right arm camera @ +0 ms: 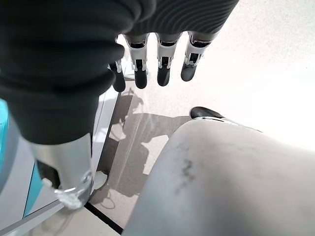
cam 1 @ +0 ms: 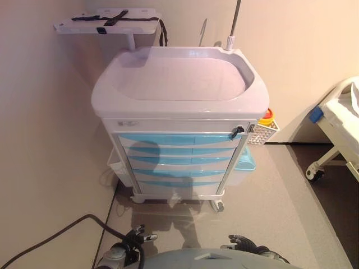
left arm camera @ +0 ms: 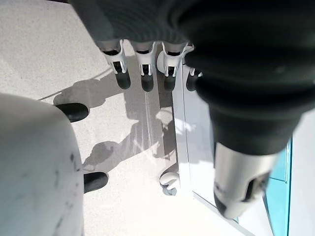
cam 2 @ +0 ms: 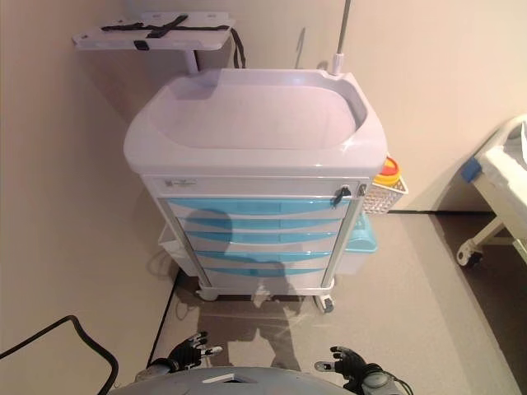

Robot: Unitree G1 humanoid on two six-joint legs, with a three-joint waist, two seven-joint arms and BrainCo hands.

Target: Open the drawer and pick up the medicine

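A white medical cart (cam 1: 179, 98) on castors stands against the wall ahead. Its front holds several light-blue drawers (cam 1: 178, 139), all shut, with a dark lock knob (cam 1: 236, 131) at the top right corner. No medicine shows in any view. My left hand (cam 1: 136, 234) hangs low at the lower left, well short of the cart, fingers (left arm camera: 142, 66) straight and empty. My right hand (cam 1: 242, 243) hangs low at the lower right, fingers (right arm camera: 164, 61) straight and empty.
A white wire basket (cam 1: 262, 133) with a red-and-yellow container (cam 1: 266, 117) hangs on the cart's right side. A grey shelf (cam 1: 106, 21) with black straps juts out above left. A pole (cam 1: 235, 19) rises behind the cart. A wheeled bed (cam 1: 336, 134) stands at right.
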